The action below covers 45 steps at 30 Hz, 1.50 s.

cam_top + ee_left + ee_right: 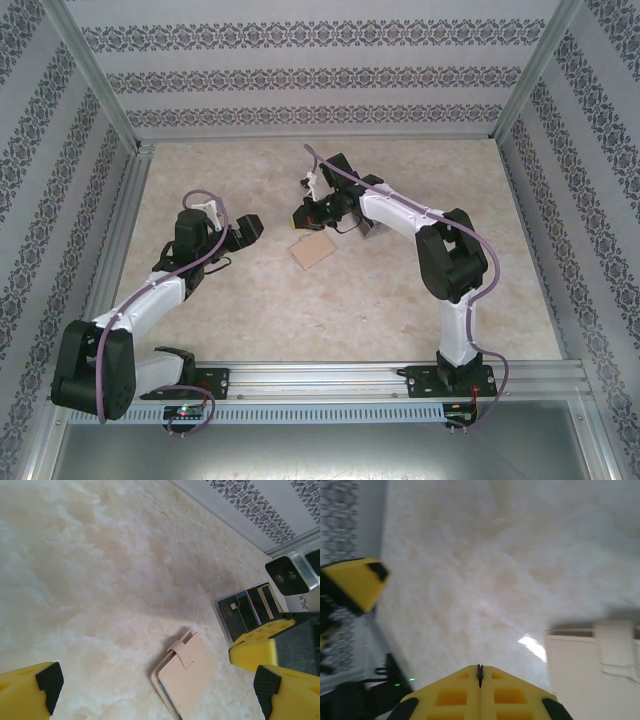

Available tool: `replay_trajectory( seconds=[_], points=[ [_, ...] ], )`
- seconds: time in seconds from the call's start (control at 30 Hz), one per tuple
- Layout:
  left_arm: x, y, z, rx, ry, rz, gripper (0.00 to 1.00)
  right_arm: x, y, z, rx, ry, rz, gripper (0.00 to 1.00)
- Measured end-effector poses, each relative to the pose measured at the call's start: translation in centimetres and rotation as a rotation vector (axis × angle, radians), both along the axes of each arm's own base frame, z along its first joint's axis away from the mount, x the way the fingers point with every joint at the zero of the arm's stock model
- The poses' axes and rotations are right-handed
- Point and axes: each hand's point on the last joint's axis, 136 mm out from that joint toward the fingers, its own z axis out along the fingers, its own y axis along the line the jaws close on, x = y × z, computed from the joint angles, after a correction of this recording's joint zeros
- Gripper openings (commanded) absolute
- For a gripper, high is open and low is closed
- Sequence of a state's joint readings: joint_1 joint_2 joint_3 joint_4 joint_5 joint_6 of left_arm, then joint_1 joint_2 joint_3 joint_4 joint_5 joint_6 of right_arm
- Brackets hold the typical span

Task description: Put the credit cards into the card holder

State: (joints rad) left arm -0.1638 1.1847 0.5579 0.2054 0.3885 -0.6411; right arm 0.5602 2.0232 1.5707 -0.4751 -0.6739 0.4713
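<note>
The beige card holder (311, 252) lies closed on the table, its strap (181, 652) fastened. Dark credit cards (245, 611) sit in a clear case just beyond it, partly under the right arm (372, 229). My left gripper (250, 228) hovers left of the holder, open, and the holder lies on the table beyond its fingertips (157, 682). My right gripper (303, 215) hangs just behind the holder with its yellow fingers pressed together (480, 672). A thin dark sliver shows at their seam. The holder (590, 665) lies to its right.
Patterned walls and metal rails bound the marble table (400, 300) on three sides. The left gripper's yellow finger (357, 582) shows at the left of the right wrist view. Open table lies in front of the holder.
</note>
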Motion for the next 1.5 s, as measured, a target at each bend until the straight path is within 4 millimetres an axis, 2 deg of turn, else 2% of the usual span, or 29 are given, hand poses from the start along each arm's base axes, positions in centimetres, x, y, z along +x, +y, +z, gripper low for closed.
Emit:
replay_trajectory(
  seconds=[0.1,0.33,0.53,0.73,0.87,1.03,1.13,1.4,1.5],
  points=[
    [-0.1,0.0,-0.3,0.000,0.009,0.000,1.00,-0.1,-0.2,-1.1,-0.124,-0.047,0.002,0.22],
    [-0.2,0.0,-2.0,0.008,0.063,-0.003,1.00,0.8,-1.2,-4.8,-0.370,-0.087,0.023,0.38],
    [-0.2,0.0,-2.4,0.010,0.076,-0.004,1.00,1.5,-2.4,-7.6,-0.544,-0.086,0.057,0.42],
    [-0.2,0.0,-2.7,0.012,0.084,-0.004,1.00,1.3,-2.4,-8.5,-0.623,-0.092,0.109,0.44],
    [-0.2,-0.1,-3.0,0.013,0.093,-0.005,1.00,1.3,-1.9,-9.1,-0.656,-0.099,0.143,0.40],
    [-0.2,-0.1,-3.1,0.012,0.096,-0.007,0.99,1.7,-2.2,-9.3,-0.696,-0.122,0.155,0.16],
    [-0.1,-0.1,-3.0,0.012,0.095,-0.007,1.00,2.0,-2.2,-9.3,-0.701,-0.137,0.156,0.09],
    [0.3,-0.6,-3.3,-0.009,0.116,-0.025,0.99,1.7,-3.1,-8.8,-0.654,-0.153,0.132,0.02],
    [0.6,-1.0,-3.0,-0.032,0.118,-0.037,0.96,1.9,-3.8,-7.8,-0.613,-0.166,0.102,0.01]
  ],
)
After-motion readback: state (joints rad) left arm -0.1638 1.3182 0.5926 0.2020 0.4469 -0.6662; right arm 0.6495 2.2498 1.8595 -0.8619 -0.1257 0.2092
